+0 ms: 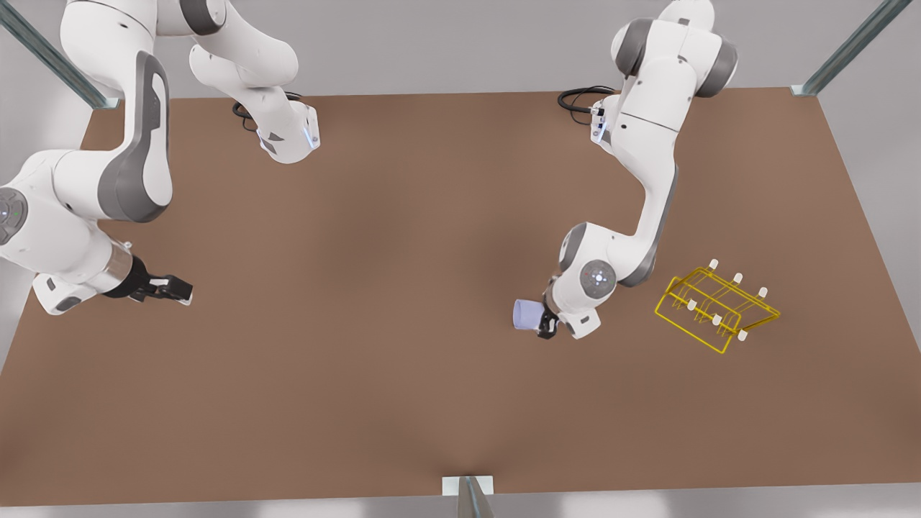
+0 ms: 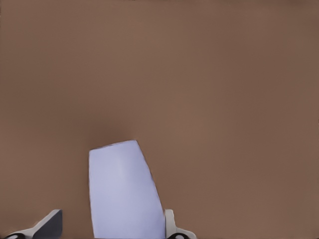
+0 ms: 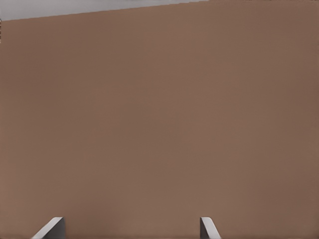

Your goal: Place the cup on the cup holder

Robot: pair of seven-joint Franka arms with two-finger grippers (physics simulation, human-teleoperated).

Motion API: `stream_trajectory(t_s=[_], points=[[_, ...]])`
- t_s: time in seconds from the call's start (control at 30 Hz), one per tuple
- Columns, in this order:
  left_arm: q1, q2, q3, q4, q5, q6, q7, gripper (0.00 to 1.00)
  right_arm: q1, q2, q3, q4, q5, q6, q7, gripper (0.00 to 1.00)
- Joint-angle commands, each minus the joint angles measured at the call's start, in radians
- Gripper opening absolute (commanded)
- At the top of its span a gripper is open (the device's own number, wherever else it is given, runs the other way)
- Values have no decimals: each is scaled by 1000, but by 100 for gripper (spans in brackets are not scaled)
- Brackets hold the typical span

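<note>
The cup [image 1: 527, 314] is a pale lavender-blue tumbler lying sideways at the tip of my left gripper [image 1: 547, 324], right of the table's middle in the front view. In the left wrist view the cup [image 2: 124, 194] sits between the fingers; one fingertip [image 2: 170, 224] presses its side, and the other fingertip [image 2: 50, 224] stands slightly off it. The cup holder [image 1: 716, 308], a yellow wire rack with white-capped pegs, stands on the table to the front view's right of that arm. My right gripper [image 1: 173, 289] waits open over bare table at the front view's left, with its fingertips [image 3: 55, 226] wide apart.
The brown table [image 1: 374, 374] spreads wide between the two arms. Metal frame posts [image 1: 471, 496] stand at the corners and at the near edge's middle. Cables [image 1: 579, 97] lie by the arm bases at the far edge.
</note>
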Motion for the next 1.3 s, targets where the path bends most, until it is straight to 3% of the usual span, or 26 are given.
stream_trajectory(t_s=[0.0, 0.17, 0.5, 0.77, 1.27], points=[[9, 9, 0, 16, -3, 82, -1002, 100, 1, 4, 0, 6, -4, 19, -56, 100], [29, -6, -2, -25, 9, -53, -718, 100, -2, 4, 0, 3, -1, 16, -74, 100], [17, 6, -15, -10, 0, -29, -719, 100, 3, 4, 0, 4, -2, 10, -77, 100], [26, 112, -14, 130, 0, -30, -716, 100, 4, 4, 0, 4, -2, 8, -76, 100], [17, 129, -14, 130, 28, -44, -635, 100, 4, 2, 0, 4, -2, 4, -76, 100]])
